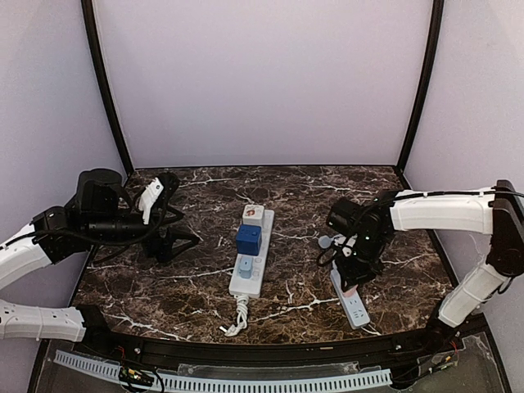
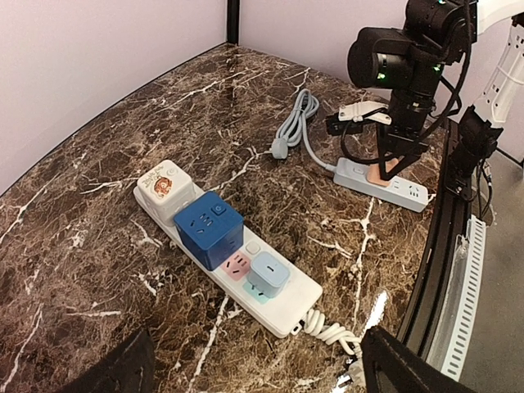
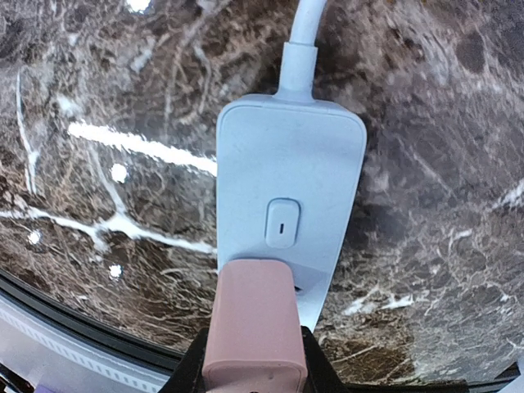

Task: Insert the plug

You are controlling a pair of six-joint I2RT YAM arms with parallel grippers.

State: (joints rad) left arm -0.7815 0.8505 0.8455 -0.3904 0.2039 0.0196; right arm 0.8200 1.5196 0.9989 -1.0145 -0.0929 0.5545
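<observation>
My right gripper [image 3: 254,360] is shut on a pink plug [image 3: 254,323], black fingers on both its sides. The plug's front end sits against the top face of a light blue power strip [image 3: 286,172], just below the strip's switch button [image 3: 282,223]. Its prongs are hidden, so whether they are in a socket I cannot tell. From above, the right gripper [image 1: 354,270] stands over the strip [image 1: 354,307] near the table's front right. My left gripper [image 1: 176,214] hovers open at the left, holding nothing; its dark fingertips [image 2: 409,368] frame the bottom of the left wrist view.
A white power strip [image 1: 246,282] lies mid-table carrying a white cartoon adapter [image 2: 164,187], a blue cube [image 2: 209,228] and a light blue adapter [image 2: 268,274]. Its coiled cord [image 1: 237,315] trails toward the front edge. The blue strip's grey cable [image 2: 296,123] loops behind it.
</observation>
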